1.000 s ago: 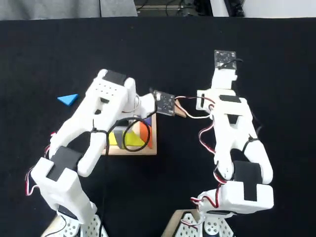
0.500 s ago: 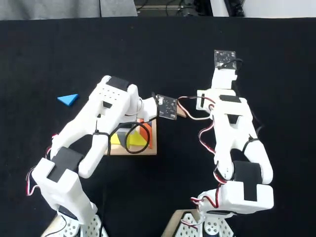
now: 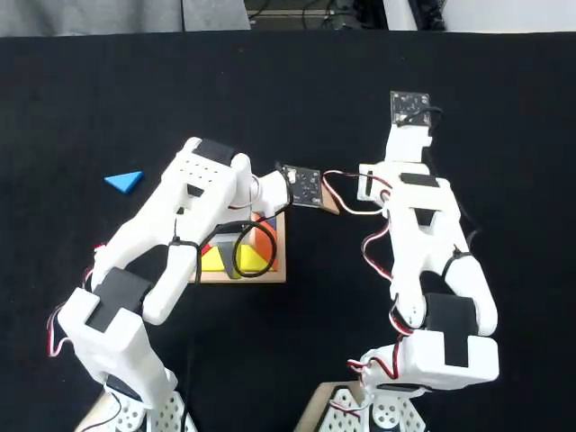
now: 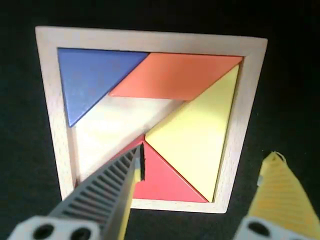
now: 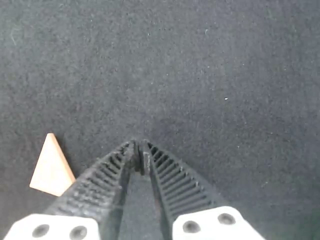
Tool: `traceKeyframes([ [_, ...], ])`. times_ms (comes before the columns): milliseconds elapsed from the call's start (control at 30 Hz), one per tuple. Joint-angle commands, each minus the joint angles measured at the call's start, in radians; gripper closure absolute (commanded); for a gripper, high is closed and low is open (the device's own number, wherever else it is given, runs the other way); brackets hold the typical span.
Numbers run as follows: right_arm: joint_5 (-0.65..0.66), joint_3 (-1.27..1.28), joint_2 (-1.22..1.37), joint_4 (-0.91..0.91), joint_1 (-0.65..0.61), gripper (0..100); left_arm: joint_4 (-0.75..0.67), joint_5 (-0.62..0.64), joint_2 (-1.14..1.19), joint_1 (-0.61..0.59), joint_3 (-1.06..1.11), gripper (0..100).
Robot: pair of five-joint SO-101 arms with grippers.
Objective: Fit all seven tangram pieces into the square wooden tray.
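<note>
hovering above the square wooden tray, the left tool has its fingers spread wide and grips nothing. its ribbed grey finger points at the red triangle, and whether the tip touches it cannot be told. its yellow finger hangs out past the tray's rim, over the black surface.

four pieces lie flat inside the tray. the red triangle sits against one side, edge to edge with a large yellow triangle that fills the adjoining side. an orange parallelogram runs along the opposite rim and touches a dark blue triangle in the corner. between these pieces a patch of bare wooden floor shows.

in the high view the left arm leans over the tray and covers much of it. a little farther out, a pale wooden triangle lies on the surface just beside the tray's far corner, between the two arms. a light blue triangle lies well apart from the tray, on the outer side of the left arm.

farthest out, the right tool has its ribbed fingers pressed together on nothing. its tips are above bare surface, near the pale wooden triangle but apart from it.
</note>
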Motion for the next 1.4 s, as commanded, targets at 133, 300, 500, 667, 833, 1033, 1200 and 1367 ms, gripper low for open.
traceKeyframes([
  [133, -0.006, -0.058, -0.002, -0.018, 0.011, 98.7, -0.005, 0.078, -0.02, -0.104, -0.18, 66],
  [300, -0.006, -0.058, -0.002, -0.018, 0.011, 98.7, 0.095, 0.319, -0.078, -0.248, -0.4, 70],
  [500, -0.006, -0.056, -0.001, -0.018, 0.011, 98.7, 0.341, 0.54, -0.189, -0.409, -0.559, 71],
  [667, -0.005, -0.053, -0.001, -0.02, 0.011, 98.7, 0.474, 0.655, -0.265, -0.596, -0.57, 71],
  [833, -0.005, -0.053, 0.001, -0.02, 0.011, 98.7, 0.468, 0.683, -0.321, -0.863, -0.4, 85],
  [1033, -0.002, -0.041, 0.001, -0.02, -0.003, 98.7, 0.45, 0.522, -0.333, -0.977, -0.094, 97],
  [1200, 0.002, -0.036, 0.001, -0.02, -0.021, 98.7, 0.439, 0.408, -0.333, -1.001, 0.194, 97],
  [1367, 0.002, -0.035, 0.001, -0.02, -0.021, 98.7, 0.39, 0.206, -0.333, -1.044, 0.45, 97],
])
